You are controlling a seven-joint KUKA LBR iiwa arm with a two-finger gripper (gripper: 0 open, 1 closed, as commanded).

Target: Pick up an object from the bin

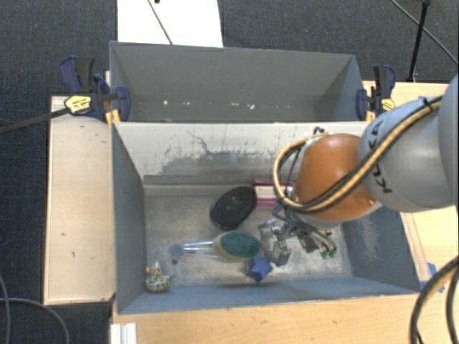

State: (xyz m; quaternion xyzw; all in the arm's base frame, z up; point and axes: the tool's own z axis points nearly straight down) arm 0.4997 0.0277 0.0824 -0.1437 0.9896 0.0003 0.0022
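Camera view: the pincer (278,249) sits low over the floor of the grey metal bin (129,192), right of centre. Whether it is apart or together cannot be told. Nothing is seen lifted, so the pick is judged not yet done.

Contents:
- 1 small blue crumpled piece (259,267), just beside the pincer on its near side, the likeliest target.
- 1 green-headed brush with clear handle (231,246), to its left.
- 1 black oval pad (233,206), farther back.
- 1 small speckled lump (156,279), in the near-left corner.

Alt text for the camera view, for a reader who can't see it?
The pincer hangs low in the grey bin, close to a small blue piece and beside a green-headed tool. A black oval lies behind them.
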